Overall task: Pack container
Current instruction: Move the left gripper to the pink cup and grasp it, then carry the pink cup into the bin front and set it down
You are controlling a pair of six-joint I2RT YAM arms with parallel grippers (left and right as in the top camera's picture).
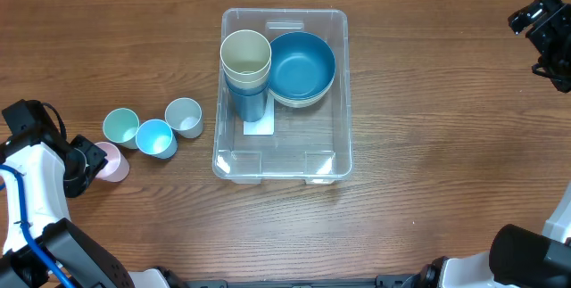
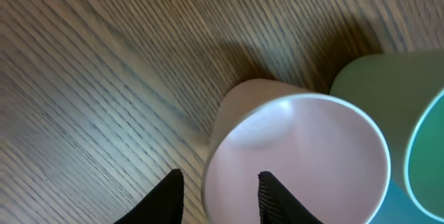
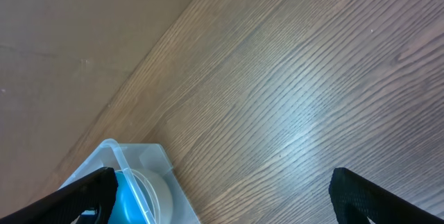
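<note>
Wooden worktop [image 1: 428,190] | container [image 1: 346,101] mid-frame, part-filled | left jaws spread astride pink cup [image 2: 298,154] wall; right jaws spread, empty | risk: off-centre closing could tip it into neighbouring teal cup [image 2: 388,92]

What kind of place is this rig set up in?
Probably a lab test bench, not a kitchen: a wood-grain table, a clear container holding stacked cups and a blue bowl, and loose pastel cups staged beside it. No room fixtures show.
</note>
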